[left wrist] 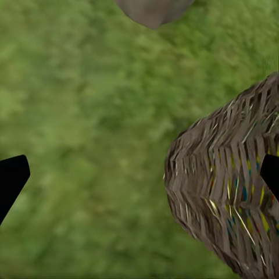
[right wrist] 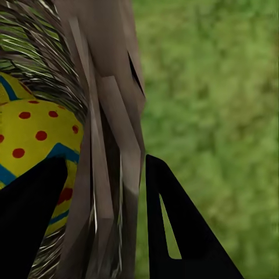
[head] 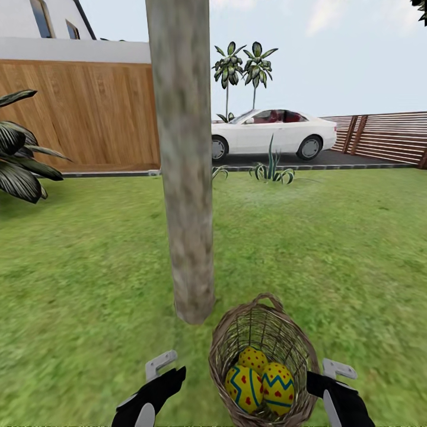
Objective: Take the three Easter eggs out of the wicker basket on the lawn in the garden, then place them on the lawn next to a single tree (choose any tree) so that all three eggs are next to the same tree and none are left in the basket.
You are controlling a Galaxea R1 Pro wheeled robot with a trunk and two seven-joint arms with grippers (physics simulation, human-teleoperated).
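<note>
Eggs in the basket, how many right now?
3, all inside the wicker basket by the tree: one at the back, one front left, one front right. None visible on the lawn.

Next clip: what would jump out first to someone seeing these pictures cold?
The thick grey-brown tree rising up the middle of the head view, planted in the lawn. Just right of its foot, close to the robot, the wicker basket holds three yellow Easter eggs, and the right gripper straddles its rim, one finger inside by an egg, one outside. Far behind, a white car is parked by the fence.
</note>
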